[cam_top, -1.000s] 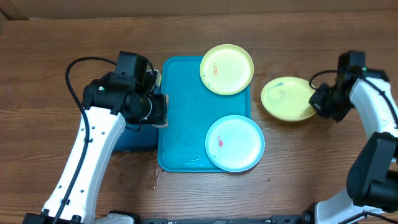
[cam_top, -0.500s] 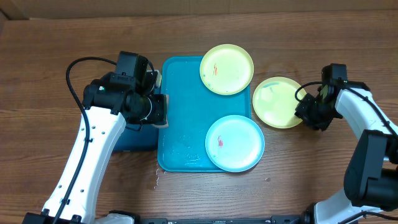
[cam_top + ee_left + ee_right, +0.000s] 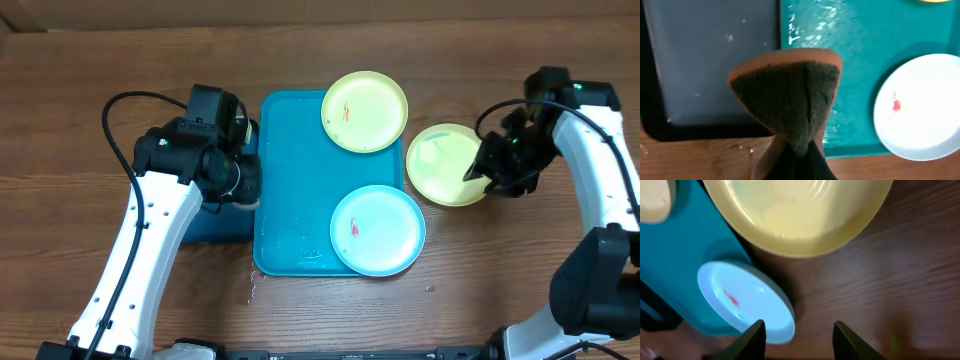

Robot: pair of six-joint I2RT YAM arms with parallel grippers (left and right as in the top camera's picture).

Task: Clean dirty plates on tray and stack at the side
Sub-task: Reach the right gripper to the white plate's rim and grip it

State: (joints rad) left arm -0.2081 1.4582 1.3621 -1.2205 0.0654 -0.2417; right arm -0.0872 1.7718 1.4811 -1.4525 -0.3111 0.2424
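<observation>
The turquoise tray holds a lime-green plate with an orange smear at its far right corner and a light-blue plate with a red smear at its near right corner. A second lime-green plate lies on the table right of the tray. My left gripper is shut on a brown sponge with a dark green pad, above the tray's left edge. My right gripper is open and empty, over the table by the right rim of the off-tray plate.
A smaller dark-blue tray with a black rim sits left of the turquoise tray, under my left arm. Water drops lie on the turquoise tray and on the wood near its front left corner.
My right gripper slid the off-tray lime-green plate left toward the tray, then let go and lifted. My left arm has stayed nearly still.
</observation>
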